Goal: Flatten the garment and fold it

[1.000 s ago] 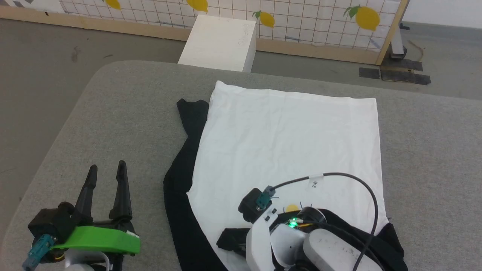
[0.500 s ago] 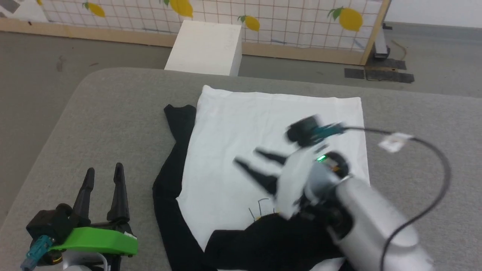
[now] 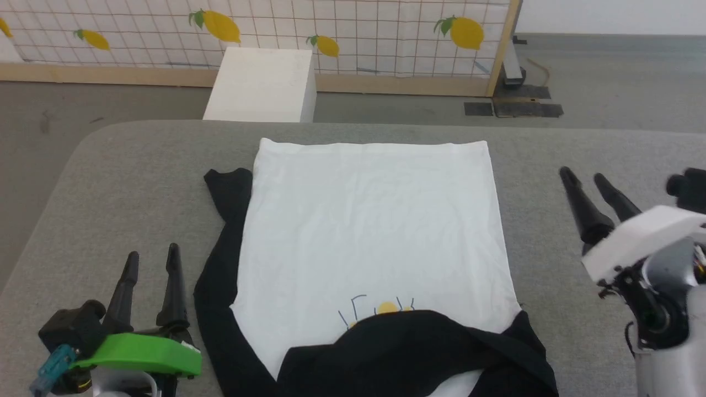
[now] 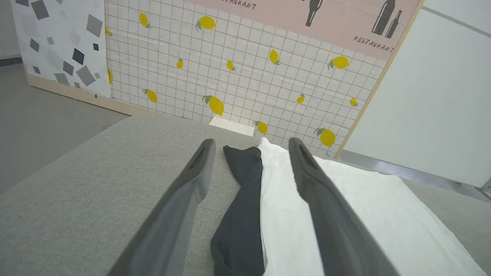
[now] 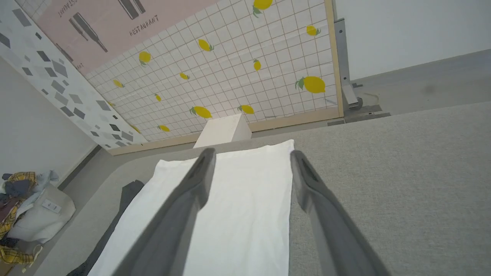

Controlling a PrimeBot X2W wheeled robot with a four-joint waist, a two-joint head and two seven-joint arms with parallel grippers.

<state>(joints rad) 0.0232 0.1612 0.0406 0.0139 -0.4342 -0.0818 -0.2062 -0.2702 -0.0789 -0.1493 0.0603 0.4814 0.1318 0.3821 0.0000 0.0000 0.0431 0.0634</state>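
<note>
Head view: at the near left corner of the grey table (image 3: 110, 182), the left pincer (image 3: 153, 253) sits released under a green cover (image 3: 138, 353). Its two dark fingers are parted and empty, just beside the garment but clear of it. The white T-shirt (image 3: 369, 220) lies flat across the middle of the table, its straight hem toward the far edge. One black sleeve (image 3: 408, 353) is folded over the white body at the near edge and covers part of a small yellow print (image 3: 386, 307). The other black sleeve (image 3: 220, 231) trails along the shirt's left side. Near the right edge the right pincer (image 3: 582, 175) hangs released, holding nothing, well apart from the shirt.

In the left wrist view, the left pincer (image 4: 250, 141) spreads above the trailing sleeve and the shirt's white edge. In the right wrist view, the right pincer (image 5: 252, 152) spreads over the shirt's right side and bare table.

Beyond the far edge, a white box (image 3: 259, 82) stands on the grey floor (image 3: 606, 71) against a lemon-patterned grid panel (image 3: 358, 27).
</note>
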